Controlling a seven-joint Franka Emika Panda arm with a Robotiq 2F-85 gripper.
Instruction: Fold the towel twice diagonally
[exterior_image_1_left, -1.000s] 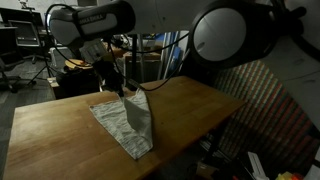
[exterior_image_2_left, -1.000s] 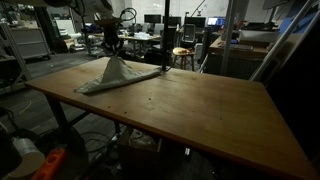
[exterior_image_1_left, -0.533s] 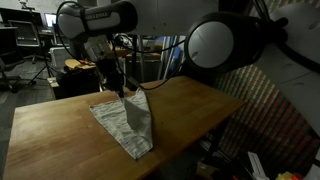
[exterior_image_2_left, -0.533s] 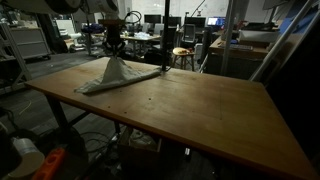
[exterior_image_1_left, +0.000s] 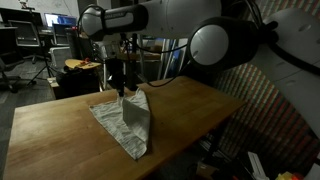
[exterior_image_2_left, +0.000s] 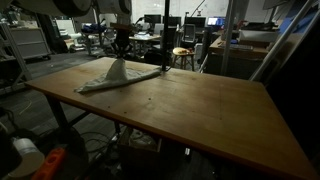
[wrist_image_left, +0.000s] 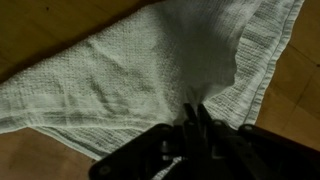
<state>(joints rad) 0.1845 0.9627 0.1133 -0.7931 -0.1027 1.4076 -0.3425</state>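
Observation:
A pale grey-white towel lies on the wooden table; it also shows in an exterior view. One corner is pulled up into a peak. My gripper is shut on that raised corner and holds it above the rest of the cloth. In the wrist view the towel spreads below, and the jaws pinch a fold of it between closed fingers.
The table's far edge and its left edge are near the towel. Behind stand desks, monitors and a stool. A large stretch of bare tabletop lies towards the camera.
The arm has shifted a little to the right with the towel corner still held; the lifted peak of cloth moved with it. The rest of the towel stays put.

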